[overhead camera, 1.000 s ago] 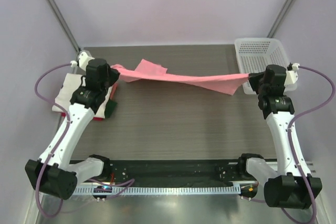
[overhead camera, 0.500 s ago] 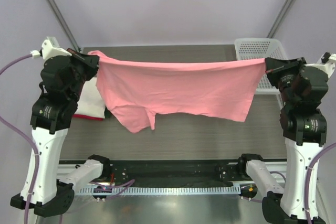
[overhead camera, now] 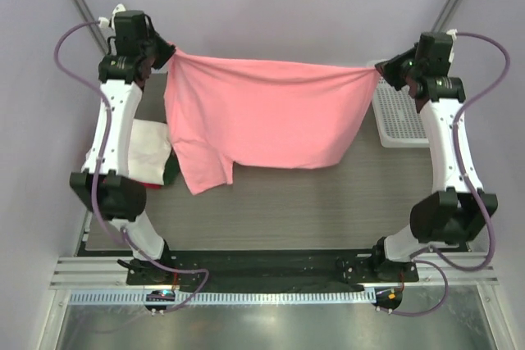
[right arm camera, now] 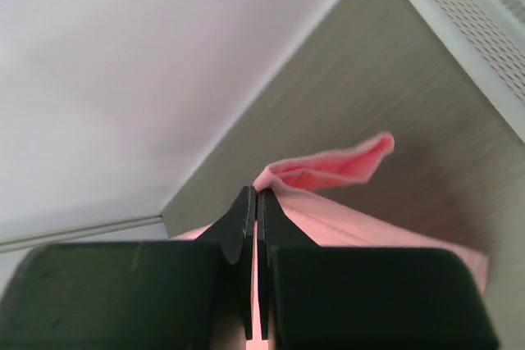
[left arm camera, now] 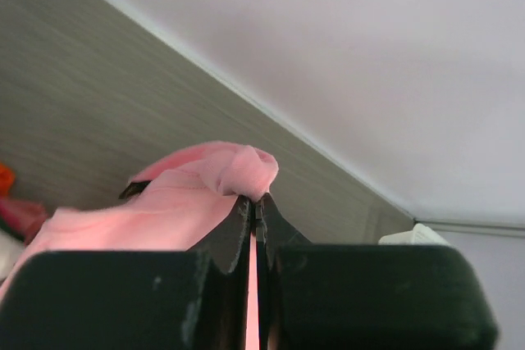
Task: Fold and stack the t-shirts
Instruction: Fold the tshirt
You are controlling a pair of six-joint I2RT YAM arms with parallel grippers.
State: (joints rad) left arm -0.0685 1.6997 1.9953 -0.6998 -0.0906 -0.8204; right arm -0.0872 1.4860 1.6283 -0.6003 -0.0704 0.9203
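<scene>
A salmon-pink t-shirt (overhead camera: 262,116) hangs stretched in the air between both arms, high over the far half of the table. My left gripper (overhead camera: 171,53) is shut on its left top corner, my right gripper (overhead camera: 379,73) on its right top corner. One sleeve droops at the lower left. In the left wrist view the shut left gripper (left arm camera: 256,199) pinches a bunched fold of the pink t-shirt (left arm camera: 221,170). The right gripper (right arm camera: 257,193) in its own view is shut on the pink hem (right arm camera: 328,171). A folded white t-shirt (overhead camera: 149,149) lies at the table's left edge on a red one (overhead camera: 135,180).
A white plastic mesh basket (overhead camera: 402,116) stands at the far right of the table, partly behind the right arm. Something dark green (overhead camera: 171,171) peeks out beside the folded stack. The wooden tabletop (overhead camera: 287,202) runs to a black rail at the near edge.
Both arms have risen and swung toward the back, lifting the pink t-shirt from a low sagging strip into a spread hanging sheet. Both grips have stayed shut.
</scene>
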